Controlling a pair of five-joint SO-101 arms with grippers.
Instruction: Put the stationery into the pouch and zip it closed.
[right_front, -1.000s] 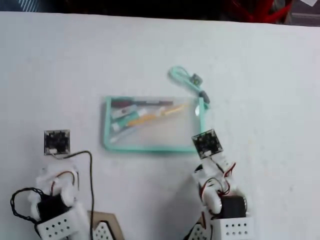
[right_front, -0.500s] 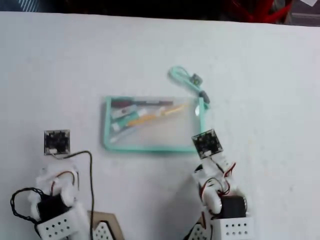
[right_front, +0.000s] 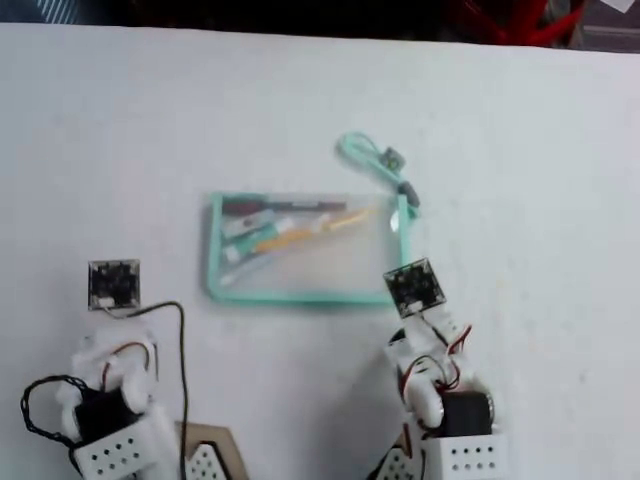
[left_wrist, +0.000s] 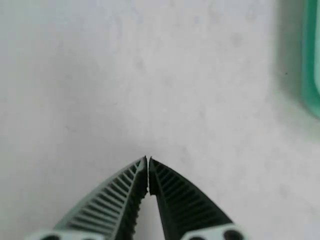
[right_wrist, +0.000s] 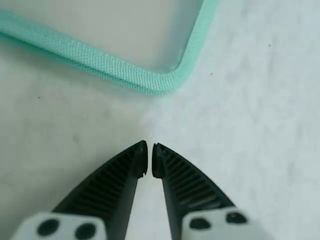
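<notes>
A clear pouch with mint-green trim lies flat in the middle of the table, with pens and other stationery inside it. Its green wrist strap curls off the far right corner. My left gripper is shut over bare table near the front left, with the pouch's green edge off to one side. My right gripper is shut just short of the pouch's near right corner, not touching it. From above, the two arms sit at the table's front edge.
The white table has open room on all sides of the pouch. Dark clutter runs along the far edge beyond the table.
</notes>
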